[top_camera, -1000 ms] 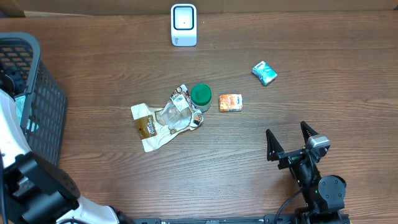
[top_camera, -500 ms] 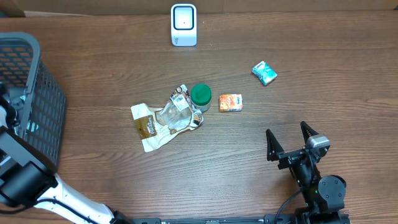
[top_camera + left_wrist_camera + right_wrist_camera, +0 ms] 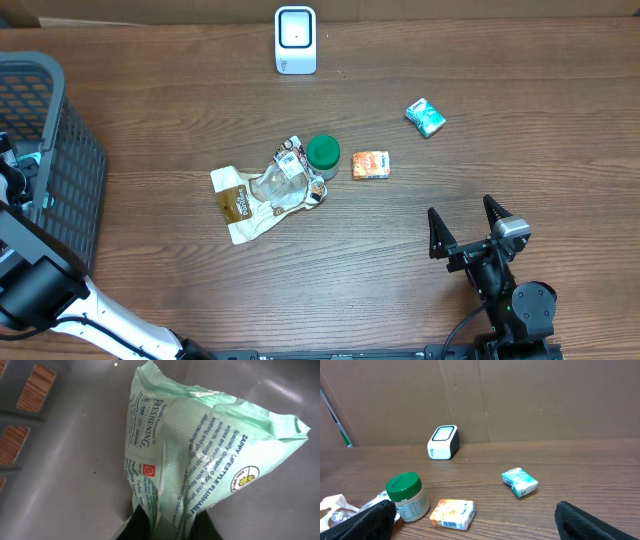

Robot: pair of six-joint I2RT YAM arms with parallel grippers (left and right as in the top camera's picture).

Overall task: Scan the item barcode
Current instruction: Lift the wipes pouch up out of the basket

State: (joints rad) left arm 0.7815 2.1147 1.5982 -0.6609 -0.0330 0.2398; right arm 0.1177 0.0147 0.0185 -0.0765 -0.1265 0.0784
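Note:
A pale green wipes packet (image 3: 200, 445) with blue print lies on the grey floor of the basket (image 3: 60, 485) in the left wrist view. My left gripper (image 3: 167, 517) is shut on its lower end, and the film bunches between the two black fingers (image 3: 137, 525). No barcode shows on the side facing me. The white barcode scanner (image 3: 295, 40) stands at the table's far edge, also in the right wrist view (image 3: 442, 442). My right gripper (image 3: 467, 228) stands open and empty near the front right, raised well over the table.
The dark mesh basket (image 3: 70, 170) sits at the left edge with my left arm reaching into it. Mid-table lie a crumpled clear bag (image 3: 260, 195), a green-lidded jar (image 3: 323, 155) and an orange box (image 3: 370, 165). A teal packet (image 3: 425, 117) lies further right.
My left gripper has closed onto the green wipes packet inside the basket, and the left arm has shifted at the basket's edge. The right arm has not moved.

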